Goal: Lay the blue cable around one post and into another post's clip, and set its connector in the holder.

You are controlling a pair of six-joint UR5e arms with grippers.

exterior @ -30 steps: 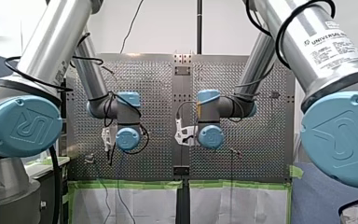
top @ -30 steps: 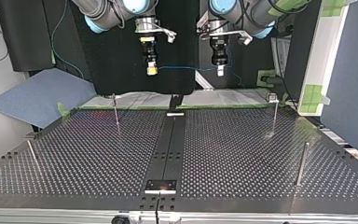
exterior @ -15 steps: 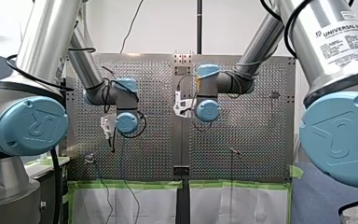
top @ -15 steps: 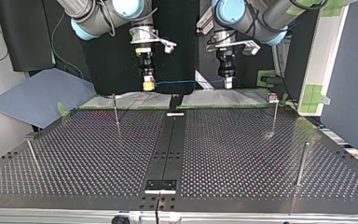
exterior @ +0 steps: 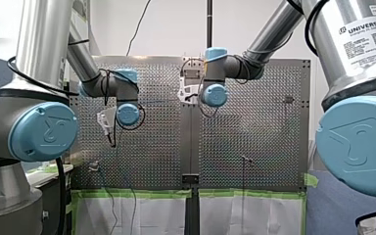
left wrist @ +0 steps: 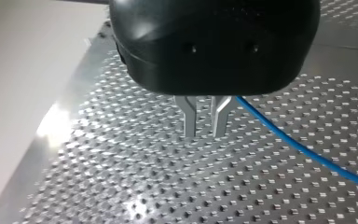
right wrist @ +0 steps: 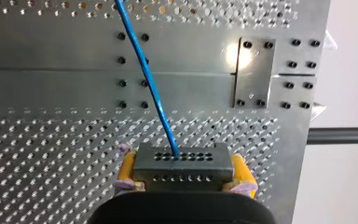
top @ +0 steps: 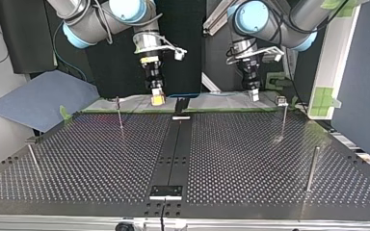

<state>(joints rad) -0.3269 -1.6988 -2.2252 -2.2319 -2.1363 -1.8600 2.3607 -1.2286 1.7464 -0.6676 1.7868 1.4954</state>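
In the right wrist view my right gripper (right wrist: 182,158) has its yellow pads (right wrist: 127,164) shut on a grey connector block (right wrist: 182,173). The blue cable (right wrist: 145,74) leaves the block and runs ahead over the perforated table. The top view shows that cable (top: 192,95) strung between my right gripper (top: 157,99) and my left gripper (top: 254,95), both just above the table's far edge. My left gripper (left wrist: 204,135) has its metal fingers (left wrist: 189,122) pinched on the cable (left wrist: 303,151), which trails off beside them.
Thin posts stand on the table (top: 231,159) in the top view: one at the left (top: 120,115), one at the right (top: 283,119), two nearer ones (top: 312,167) (top: 33,160). A small bracket (top: 165,191) sits on the centre strip's near end, another (top: 181,117) at its far end.
Both grippers have come down and closer in the top view, carrying the cable with them. In the front view both have moved further out over the table. Neither grip has changed.
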